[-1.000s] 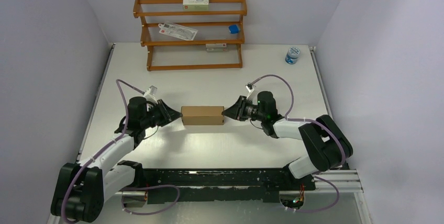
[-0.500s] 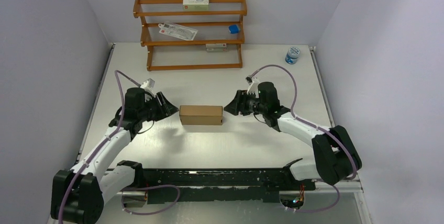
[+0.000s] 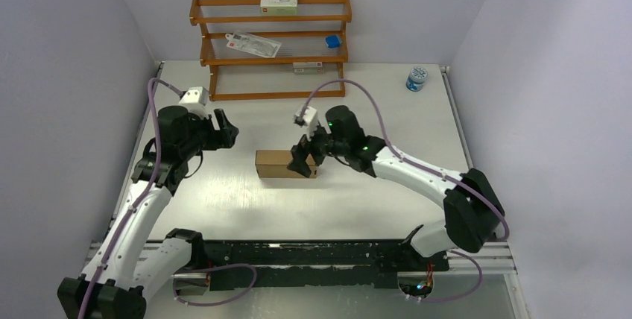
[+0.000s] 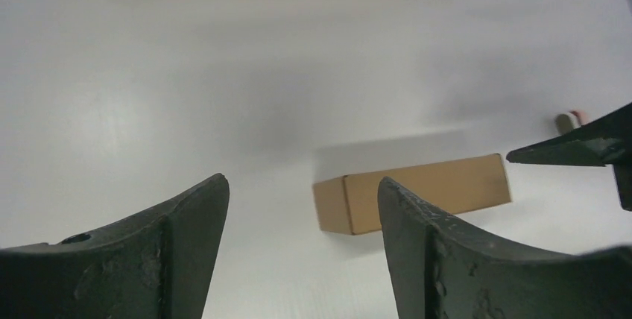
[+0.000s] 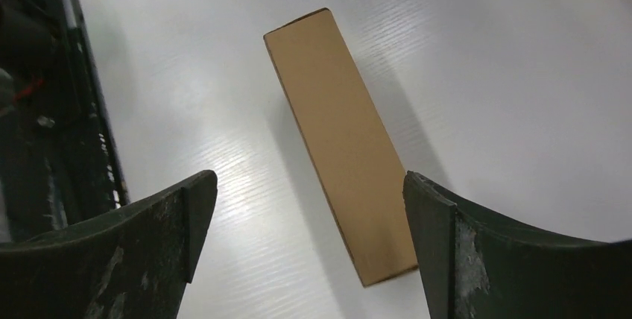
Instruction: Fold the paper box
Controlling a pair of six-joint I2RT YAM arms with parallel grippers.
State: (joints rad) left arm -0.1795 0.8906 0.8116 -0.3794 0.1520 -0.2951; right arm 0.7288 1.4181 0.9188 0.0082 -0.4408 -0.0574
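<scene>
Left fingers (image 4: 179,252) spread wide, nothing between them. Right fingers (image 5: 156,252) spread wide too, also holding nothing.

Count:
- 2 arms
- 1 paper box (image 3: 272,164), plain brown, closed up, lying flat mid-table (image 3: 373,110)
- 1 wooden rack (image 3: 270,95) at the far edge, three shelves
- 2 white-and-green cartons (image 3: 278,4) on the rack
- 1 flat white pack (image 3: 253,44)
- 1 small blue item (image 3: 333,40)
- 1 blue-and-white jar (image 3: 416,78) near the far right corner

Box vs fingers:
- Right fingers are over the box's right end. In the wrist view the box sits in the gap between them, lengthwise, clear of both.
- Left fingers are off to the box's left and apart from it. The box shows ahead through their gap, nearer the right-hand one.
</scene>
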